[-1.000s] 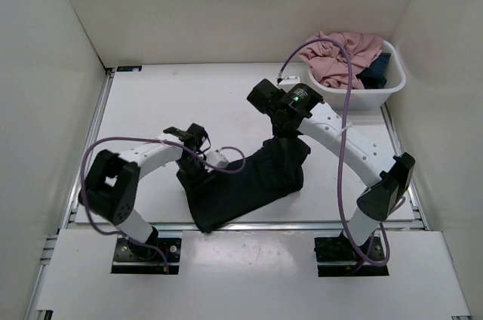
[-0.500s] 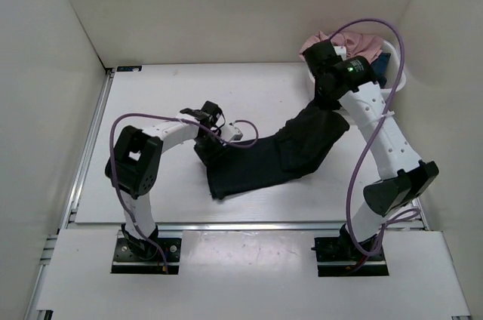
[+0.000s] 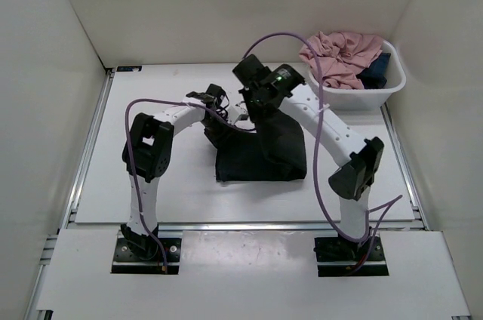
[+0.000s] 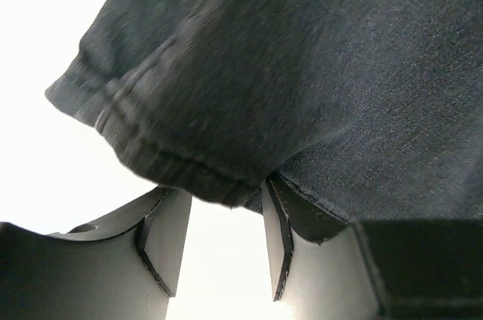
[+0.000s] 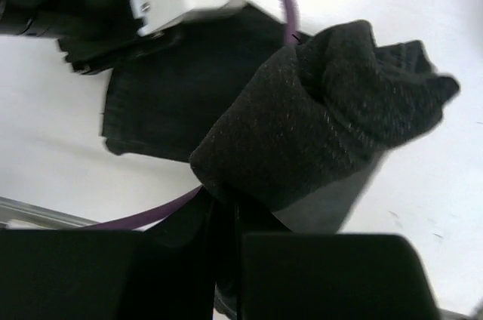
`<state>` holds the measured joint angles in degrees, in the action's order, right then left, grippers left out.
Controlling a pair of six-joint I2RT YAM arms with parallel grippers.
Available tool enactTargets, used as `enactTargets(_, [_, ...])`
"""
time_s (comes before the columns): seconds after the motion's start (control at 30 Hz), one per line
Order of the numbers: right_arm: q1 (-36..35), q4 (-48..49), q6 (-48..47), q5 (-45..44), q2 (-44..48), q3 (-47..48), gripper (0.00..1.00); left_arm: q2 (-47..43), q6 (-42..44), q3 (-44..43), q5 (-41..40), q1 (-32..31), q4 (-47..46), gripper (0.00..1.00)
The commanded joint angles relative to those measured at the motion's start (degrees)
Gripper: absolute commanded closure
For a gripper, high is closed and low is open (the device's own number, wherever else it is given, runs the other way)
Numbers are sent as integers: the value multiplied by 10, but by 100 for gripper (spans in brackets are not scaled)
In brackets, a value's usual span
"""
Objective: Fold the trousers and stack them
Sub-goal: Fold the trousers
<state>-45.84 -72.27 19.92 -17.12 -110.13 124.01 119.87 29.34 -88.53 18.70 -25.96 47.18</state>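
We see the trousers (image 3: 260,155) lying as a squarish black bundle near the middle of the table (image 3: 151,176), their near edge running straight and roughly parallel to the table's front edge. The left side is a clean, almost upright line. The far side is rumpled where both arms meet over it.

The right gripper (image 5: 232,207) is closed tight on a bunched fold of the black cloth, lifted off the surface at the far edge of the bundle. The left gripper (image 4: 223,203) stands partly parted. Bare table shows between its fingers (image 4: 166,233), and a stitched hem crosses just at the tips. We cannot tell whether it pinches that hem.

Open table lies to the left as far as the side rail (image 3: 90,146), and a broad strip runs behind towards the back wall. In front, a narrower band separates cloth from table edge. To the right, room is tighter: the white tub (image 3: 355,97) sits in the far corner holding a pink garment (image 3: 339,52) and a dark blue garment (image 3: 376,72).
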Motion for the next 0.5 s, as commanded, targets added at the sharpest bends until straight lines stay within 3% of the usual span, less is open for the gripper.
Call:
enactTargets(0.0, [-12, 76, 51, 38, -4, 2, 100, 24, 9, -20, 38, 33, 1, 47])
enactTargets(0.2, [-18, 181, 108, 50, -10, -33, 100, 4, -4, -40, 61, 91, 20, 36])
enactTargets(0.37, [-24, 194, 108, 63, -21, -48, 100, -29, -38, -64, 187, 175, 46, 30])
enactTargets(0.47, [-29, 208, 119, 78, -26, -56, 100, -48, -51, -58, 221, 230, 52, 29])
